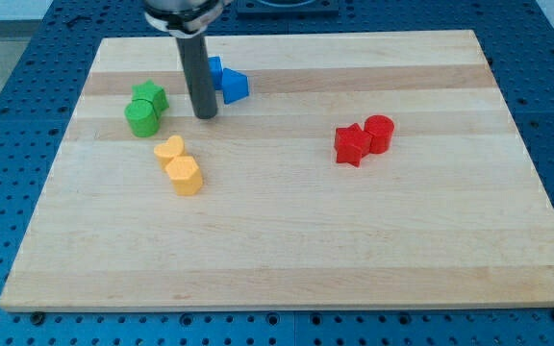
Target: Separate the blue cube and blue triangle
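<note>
At the view's left, a green star [149,94] touches a green cylinder [142,118]. The rod's tip [205,116], bare and holding nothing, rests just in front of the blue cube [214,69], partly hidden, touching the blue triangle [235,86], probably placed to wedge them apart.

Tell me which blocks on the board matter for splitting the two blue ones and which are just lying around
Job: blue cube, blue triangle, my tip just at their lower left.
Lying about: green star, green cylinder, yellow heart, yellow block, red star, red cylinder.
</note>
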### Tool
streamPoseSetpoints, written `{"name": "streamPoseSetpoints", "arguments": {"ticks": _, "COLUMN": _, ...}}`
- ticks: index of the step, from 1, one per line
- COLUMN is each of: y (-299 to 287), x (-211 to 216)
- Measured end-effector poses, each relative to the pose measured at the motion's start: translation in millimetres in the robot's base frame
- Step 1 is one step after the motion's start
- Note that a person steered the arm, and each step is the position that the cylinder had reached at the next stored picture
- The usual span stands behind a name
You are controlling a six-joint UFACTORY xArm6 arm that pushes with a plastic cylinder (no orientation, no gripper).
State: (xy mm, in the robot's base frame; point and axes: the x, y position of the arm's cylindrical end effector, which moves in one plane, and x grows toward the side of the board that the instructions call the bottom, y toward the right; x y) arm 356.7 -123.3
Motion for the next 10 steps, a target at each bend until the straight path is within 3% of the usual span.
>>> {"name": "streamPoseSetpoints", "arguments": {"ticks": 4, "y": 126.4, "x": -50.0}}
{"name": "streamPoseSetpoints", "arguments": {"ticks": 5, "y": 127.7, "x": -33.1}}
{"name": "streamPoseSetpoints", "arguments": {"ticks": 7, "y": 47.1, "x": -23.8}}
{"name": "streamPoseSetpoints", "arguments": {"ticks": 8, "y": 41.4, "x": -35.3}}
{"name": "streamPoseSetpoints", "arguments": {"ticks": 10, "y": 89.4, "x": -78.3}}
